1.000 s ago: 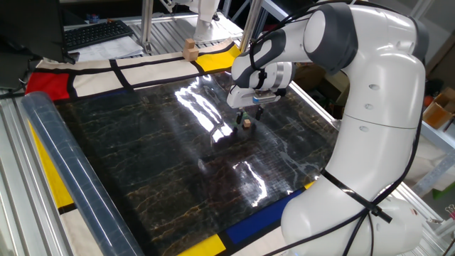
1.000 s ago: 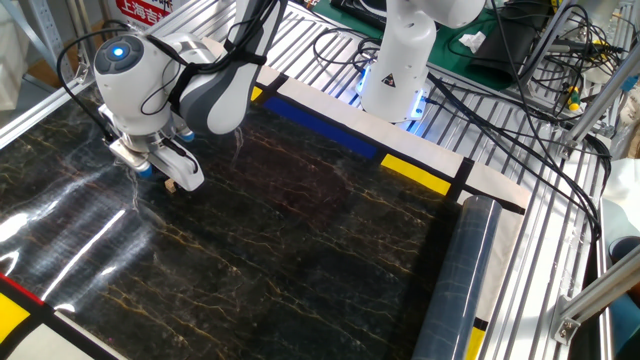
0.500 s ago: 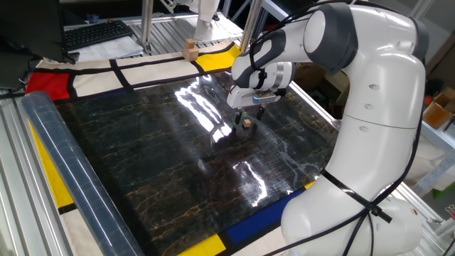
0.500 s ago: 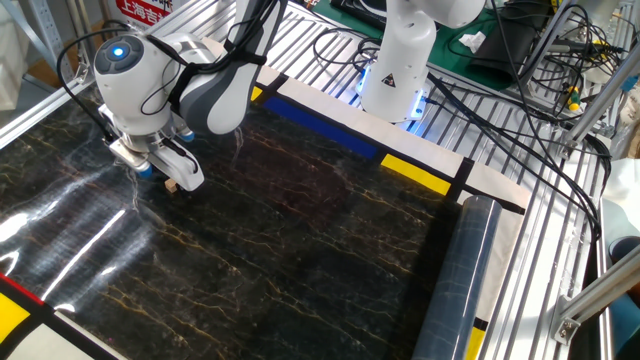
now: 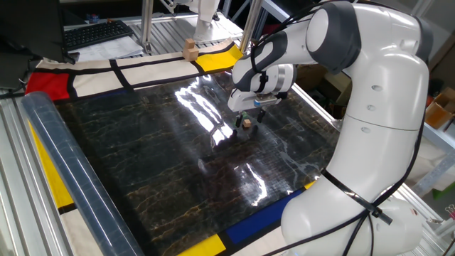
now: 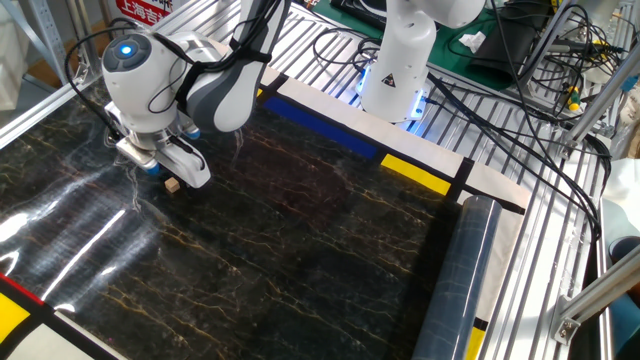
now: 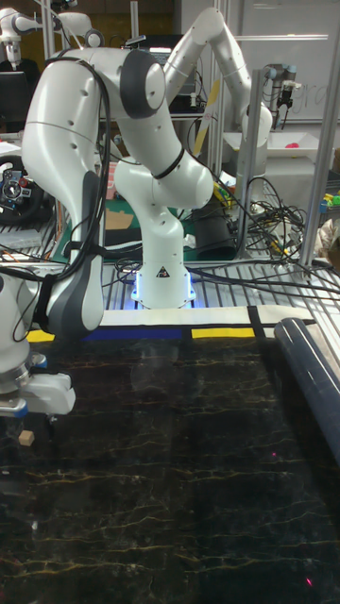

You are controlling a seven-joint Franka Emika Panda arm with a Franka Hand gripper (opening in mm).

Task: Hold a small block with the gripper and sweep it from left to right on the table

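The small block is a tiny tan cube resting on the glossy black table, right of its middle. My gripper points down from the white arm, its dark fingers close on either side of the cube and wide open. From the other side, the small block peeks out under the white hand, with the gripper over the table at its left. In the tall view the small block lies just below the gripper at the far left edge.
A larger tan wooden block stands on the white border at the back. A long grey roll lies along one table edge. A second robot's base and cables stand beyond the table.
The arm's wrist has shifted slightly sideways over the table. The small block has barely moved and stays at the fingertips.
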